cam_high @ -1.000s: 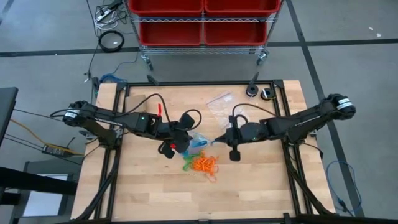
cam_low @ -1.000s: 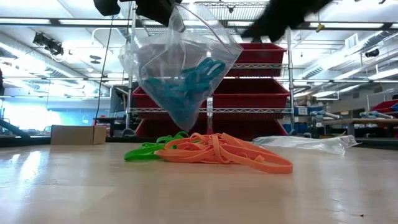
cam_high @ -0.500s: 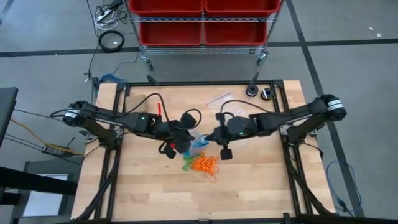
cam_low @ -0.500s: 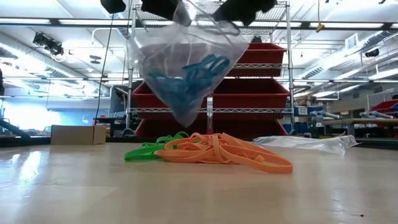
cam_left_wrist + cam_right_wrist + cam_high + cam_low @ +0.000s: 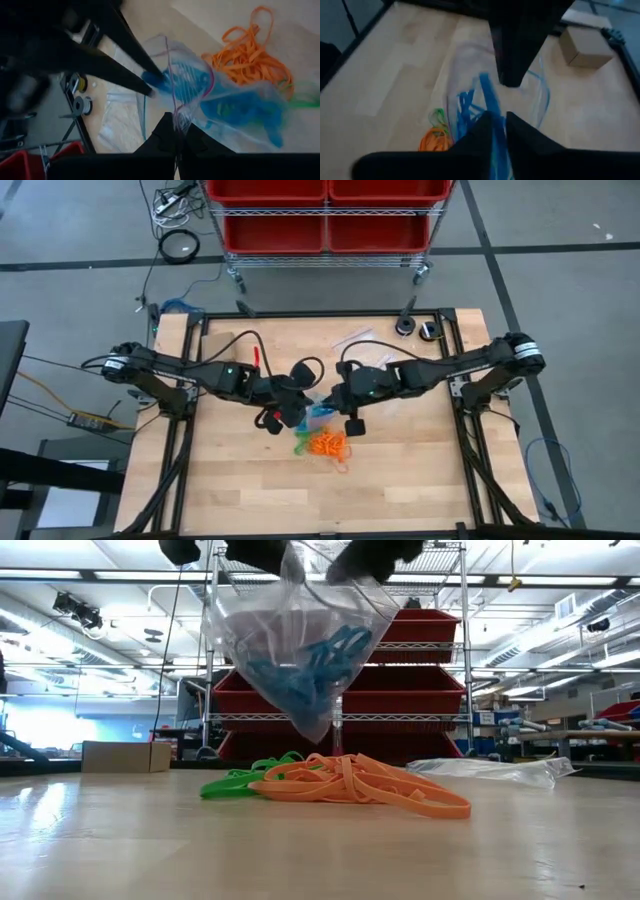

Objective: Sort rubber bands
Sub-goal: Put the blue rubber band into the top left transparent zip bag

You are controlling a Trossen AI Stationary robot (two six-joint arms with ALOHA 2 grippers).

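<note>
A clear zip bag (image 5: 300, 650) with blue rubber bands (image 5: 310, 675) in it hangs above the table's middle. My left gripper (image 5: 176, 126) is shut on the bag's top edge. My right gripper (image 5: 499, 122) comes from the table's right side with its fingertips (image 5: 156, 82) in the bag's mouth, slightly apart, and a blue band (image 5: 490, 102) runs between them. Orange rubber bands (image 5: 350, 785) and green rubber bands (image 5: 235, 780) lie in a pile on the table under the bag (image 5: 318, 412). My left gripper pinches the bag's top edge (image 5: 176, 111) by the zip strip between its two fingers, slanting down from the table's left. The bag hangs below the fingers, clear of the table, its lower corner pointing down. My right gripper has a blue band between its fingers; whether they touch it I cannot tell.
A second clear bag (image 5: 355, 345) lies flat at the far right of the table's middle. A small tan cardboard box (image 5: 125, 755) stands at the far left. Two small round items (image 5: 415, 328) sit at the far right edge. A rack of red bins (image 5: 325, 215) stands beyond the table.
My right gripper has gone toward the table's left and a little up, until its fingertips reached the mouth of the hanging bag. The bag has stayed lifted in my left gripper, and its lower corner has swung a little.
</note>
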